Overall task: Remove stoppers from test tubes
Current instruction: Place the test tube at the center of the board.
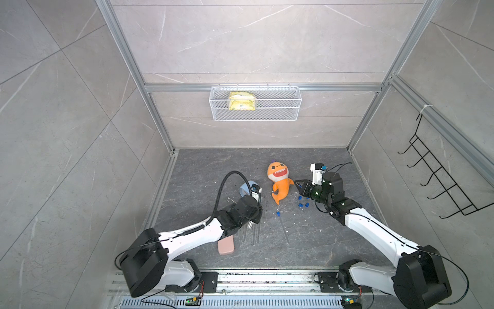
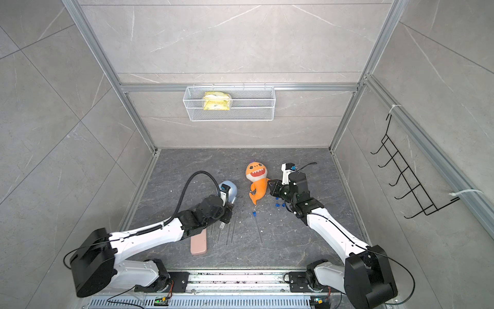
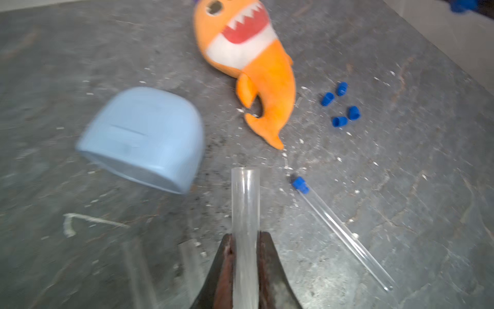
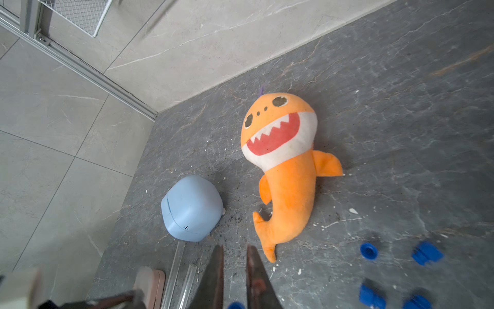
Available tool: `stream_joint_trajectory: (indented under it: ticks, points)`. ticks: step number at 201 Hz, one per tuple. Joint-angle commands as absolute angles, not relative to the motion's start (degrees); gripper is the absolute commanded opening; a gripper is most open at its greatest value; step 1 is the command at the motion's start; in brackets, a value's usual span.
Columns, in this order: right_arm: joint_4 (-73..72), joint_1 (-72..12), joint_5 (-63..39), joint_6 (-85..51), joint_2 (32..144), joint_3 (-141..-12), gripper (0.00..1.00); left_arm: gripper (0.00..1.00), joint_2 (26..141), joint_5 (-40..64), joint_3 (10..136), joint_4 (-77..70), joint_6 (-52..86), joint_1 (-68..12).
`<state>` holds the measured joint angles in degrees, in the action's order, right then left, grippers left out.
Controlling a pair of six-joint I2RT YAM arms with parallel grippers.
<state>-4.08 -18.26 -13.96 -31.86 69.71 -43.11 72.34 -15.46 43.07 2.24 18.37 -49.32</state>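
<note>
My left gripper (image 3: pixel 245 236) is pinching an uncapped test tube (image 3: pixel 245 203). In the left wrist view the tube's long axis runs straight out from between the fingers, open mouth pointing away, toward the gap between the pale blue cup (image 3: pixel 144 136) and the plush shark (image 3: pixel 256 67). A capped test tube (image 1: pixel 284 228) lies flat on the tabletop (image 1: pixel 307 248), its blue stopper (image 1: pixel 278 213) at the far end just off the shark's tail, its clear end toward the robot's base and slightly right. Four loose stoppers (image 3: pixel 339 121) sit near the shark's right side. Some bare tubes (image 1: pixel 254 236) lie beside the pink case (image 1: pixel 226 247). I see the left arm reaching low, wrist over those tubes. The right arm stretches forward with its wrist bent left. The right gripper (image 1: pixel 297 184) hangs above the loose stoppers, aimed at the shark's fin. Its fingers are pressed close, with only a slit between the tips and a blue stopper in it.
</note>
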Motion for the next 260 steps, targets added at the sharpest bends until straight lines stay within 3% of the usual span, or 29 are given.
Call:
stream_joint_trajectory:
  ticks: [1, 37, 77, 183, 260]
  points:
    - [-1.5, -17.7, -13.0, -29.8, 68.5, -43.2, 0.0, 0.0, 66.4, -19.2, 42.7, 11.7, 17.7, -43.7]
    - [-2.0, -17.6, -13.5, -30.8, 69.3, -42.6, 0.0, 0.0, 63.5, -16.2, 42.4, 16.0, 20.3, -31.0]
    - [-2.2, -17.5, -14.2, -31.6, 69.5, -42.6, 0.0, 0.0, 71.1, -9.9, 44.1, 12.3, 24.2, -21.0]
    - [-3.1, -17.4, -13.1, -31.7, 68.4, -39.1, 0.0, 0.0, 96.4, -5.7, 58.0, 5.8, 27.0, -19.2]
    - [-4.1, -16.9, -12.0, -32.2, 71.3, -38.0, 0.0, 0.0, 102.4, -3.3, 57.2, 3.6, 29.0, -19.3]
